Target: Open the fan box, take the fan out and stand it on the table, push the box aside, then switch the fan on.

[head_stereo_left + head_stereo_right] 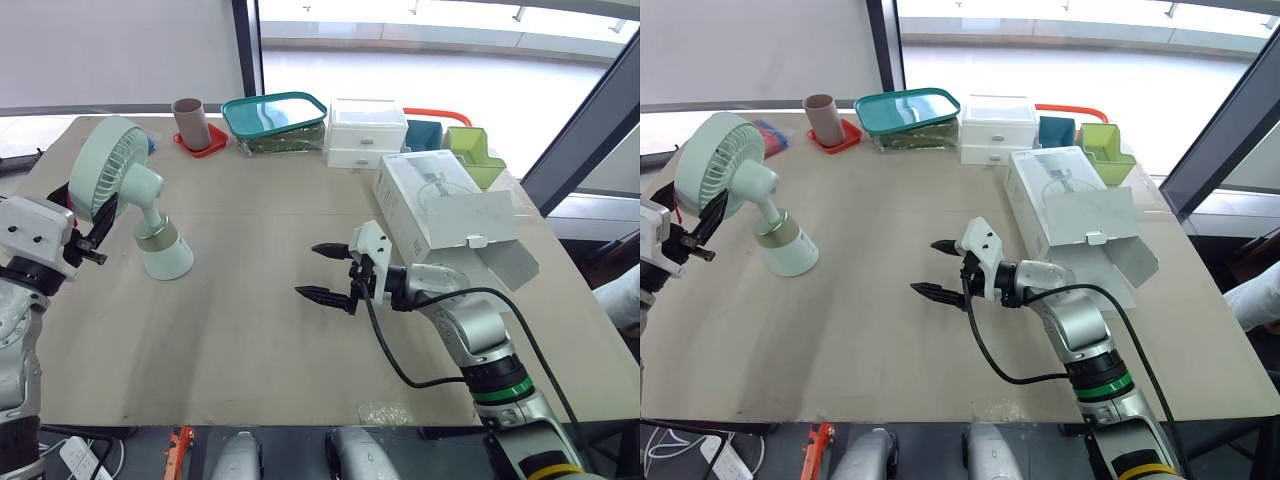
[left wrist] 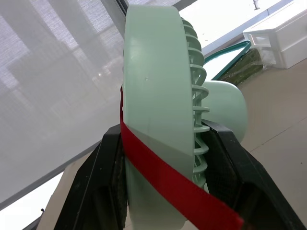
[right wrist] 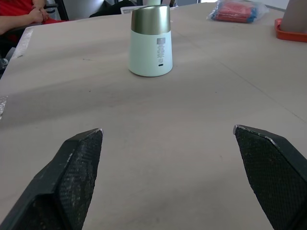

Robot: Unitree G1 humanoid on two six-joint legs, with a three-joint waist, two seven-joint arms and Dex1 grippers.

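L gripper clamps fan head; R gripper spread, facing fan base.

You're looking at a silver-grey right arm with a green ring and a yellow band low on the forearm, a black cable looped off the white-housed right gripper, black tapered jaws with knurled pads, and a white left arm casing dotted with dark screws.
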